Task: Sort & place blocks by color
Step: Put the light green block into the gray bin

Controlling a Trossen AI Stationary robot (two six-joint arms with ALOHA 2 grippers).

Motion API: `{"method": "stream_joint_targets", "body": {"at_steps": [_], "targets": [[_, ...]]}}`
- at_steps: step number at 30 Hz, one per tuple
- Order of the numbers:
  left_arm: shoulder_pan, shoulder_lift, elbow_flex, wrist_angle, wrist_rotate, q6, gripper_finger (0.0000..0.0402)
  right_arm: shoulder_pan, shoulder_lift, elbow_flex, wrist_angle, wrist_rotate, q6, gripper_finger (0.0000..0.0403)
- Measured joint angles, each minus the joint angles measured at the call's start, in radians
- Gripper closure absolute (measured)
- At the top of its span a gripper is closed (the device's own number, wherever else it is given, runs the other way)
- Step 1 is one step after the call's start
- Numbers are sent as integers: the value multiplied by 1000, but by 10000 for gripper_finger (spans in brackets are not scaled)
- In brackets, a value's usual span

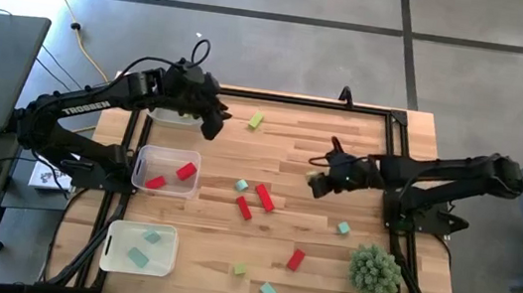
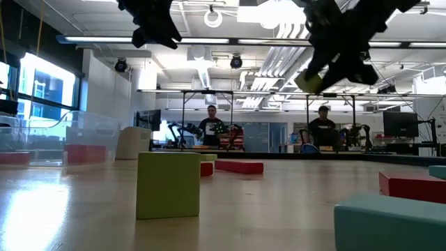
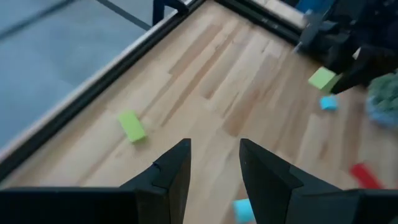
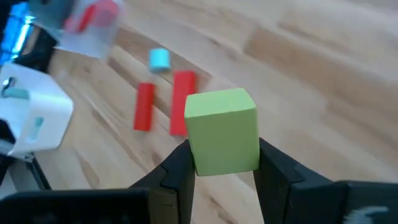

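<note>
I have a yellow-green cube (image 4: 222, 130) pinched between the fingers of the right hand (image 4: 221, 163), lifted clear of the wooden tabletop (image 1: 292, 140) near its middle, presumably so it can travel to a bin without sweeping the red bars (image 1: 252, 203) below; the left hand (image 3: 214, 165) hangs empty, fingers partly apart, beside the far bin (image 1: 167, 114), where I judge yellow-green belongs. Red blocks lie in the middle bin (image 1: 166, 171), teal in the near one (image 1: 140, 249); others lie loose across the planks; beyond, a lit workshop with two people standing.
</note>
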Motion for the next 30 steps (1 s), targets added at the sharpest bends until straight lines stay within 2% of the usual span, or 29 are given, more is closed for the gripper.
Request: {"method": "stream_joint_targets", "body": {"at_steps": [5, 11, 15, 21, 25, 30], "targets": [[0, 0, 0, 21, 30, -149, 275, -39, 0, 78, 0, 2, -212, 297], [0, 0, 0, 36, 35, -219, 272, -87, 0, 163, 0, 19, -424, 297], [0, 0, 0, 40, 35, -289, 256, -113, 0, 199, 0, 20, -545, 297], [-6, 0, 0, 40, 33, -499, 222, -129, 2, 211, 0, 21, -672, 297], [-37, 6, 0, 43, 16, -601, 216, -131, 28, 212, 1, 27, -721, 297], [-91, 33, 0, 68, -15, -638, 216, -130, 92, 212, 14, 27, -782, 297]]}}
